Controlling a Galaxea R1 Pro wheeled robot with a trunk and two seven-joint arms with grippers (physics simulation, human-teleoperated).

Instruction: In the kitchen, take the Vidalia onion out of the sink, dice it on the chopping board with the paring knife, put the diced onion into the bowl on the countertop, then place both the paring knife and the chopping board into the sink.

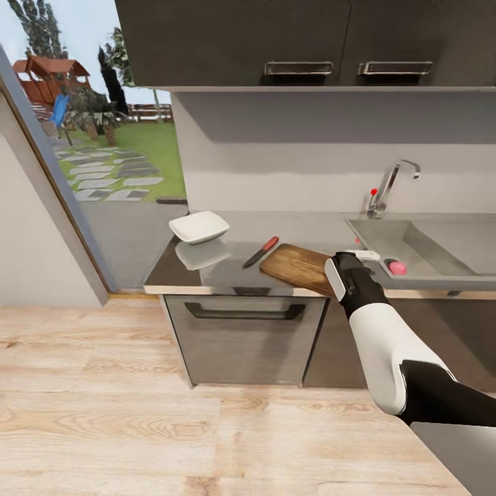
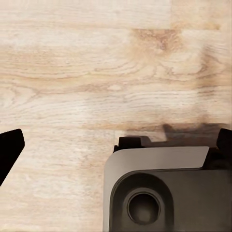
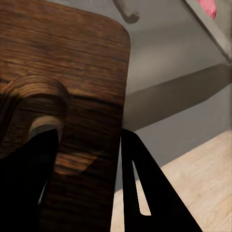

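Right gripper [image 3: 87, 179] sits at the near right corner of the chopping board [image 1: 297, 267], fingers spread, one in the board's slot handle, the other past its edge; clamped on the rim between. The board's long axis runs from this gripper away toward the knife [image 1: 260, 252] and bowl [image 1: 199, 226], further left on the desk [image 1: 207, 275]. The sink [image 1: 441, 265] lies just right of the gripper, holding a pink onion-like thing [image 1: 397, 267]. Left gripper [image 2: 116, 145] points at the wood floor [image 2: 96, 72]; the jaws look apart, nothing between them. Right arm is clearly nearer.
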